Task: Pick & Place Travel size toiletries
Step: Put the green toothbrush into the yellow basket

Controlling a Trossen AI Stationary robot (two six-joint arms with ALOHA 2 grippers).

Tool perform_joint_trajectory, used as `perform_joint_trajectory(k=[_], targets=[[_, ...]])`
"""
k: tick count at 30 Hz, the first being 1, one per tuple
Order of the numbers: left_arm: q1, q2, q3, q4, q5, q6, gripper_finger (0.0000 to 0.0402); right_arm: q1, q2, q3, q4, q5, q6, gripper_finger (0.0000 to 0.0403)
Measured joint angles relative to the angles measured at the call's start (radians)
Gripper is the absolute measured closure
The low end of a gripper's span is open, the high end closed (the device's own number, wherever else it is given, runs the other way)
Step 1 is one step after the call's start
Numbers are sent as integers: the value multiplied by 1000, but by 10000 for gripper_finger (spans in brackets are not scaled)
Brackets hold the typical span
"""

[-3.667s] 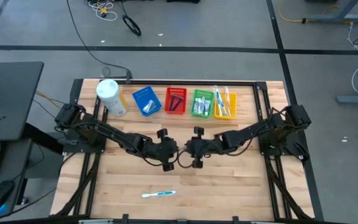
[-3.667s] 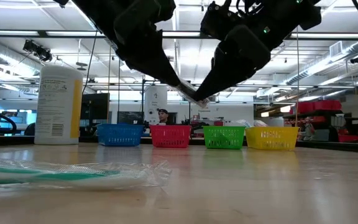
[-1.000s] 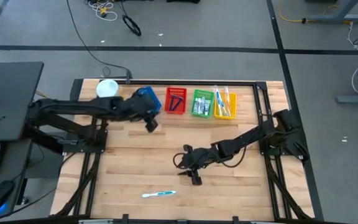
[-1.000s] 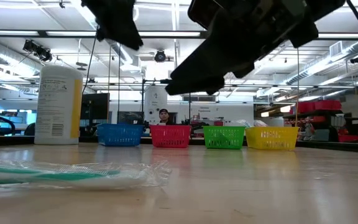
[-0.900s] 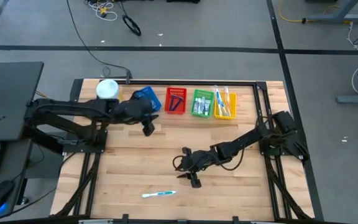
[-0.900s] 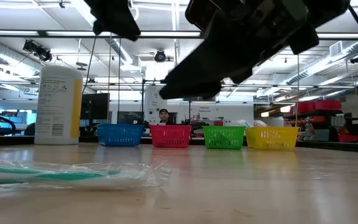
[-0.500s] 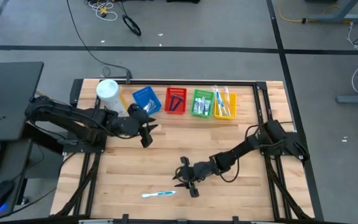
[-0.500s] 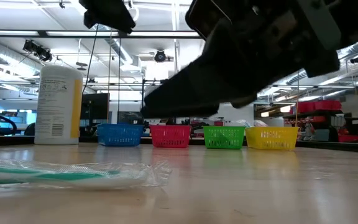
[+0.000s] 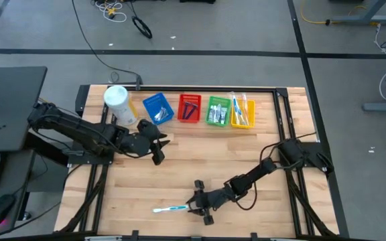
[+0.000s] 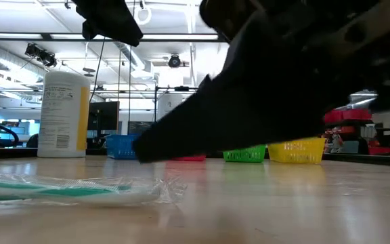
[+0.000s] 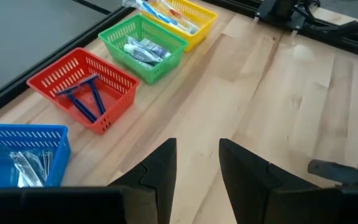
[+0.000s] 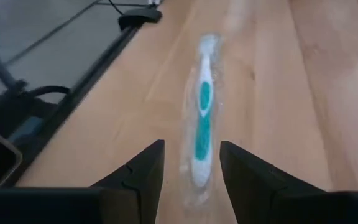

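A toothbrush (image 9: 171,209) in a wrapper lies alone at the front of the table (image 9: 267,207). The right gripper (image 9: 196,204) is just beside its end. Four baskets (image 9: 200,110) stand in a row at the back, with a big canister (image 9: 118,102) at the row's left end. The left gripper (image 9: 158,144) hangs in front of the leftmost basket.

Bright overhead light; near arm blurred dark.

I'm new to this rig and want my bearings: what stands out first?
The right gripper, open, sits low at the table's front edge, lined up on a wrapped teal toothbrush lying alone there. Along the far edge stands a row of blue, red, green and yellow baskets beside a white canister.
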Motion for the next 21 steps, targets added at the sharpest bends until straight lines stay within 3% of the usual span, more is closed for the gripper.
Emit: perform_joint_trajectory(k=[7,12,21], targets=[[-16,0,0,2,-2,-1,274,-13,40,21,-54,-14,23,237],[-16,0,0,-1,-19,1,274,-9,59,25,-84,36,12,250],[-16,0,0,-1,-25,21,274,-16,63,22,-100,34,-5,353]])
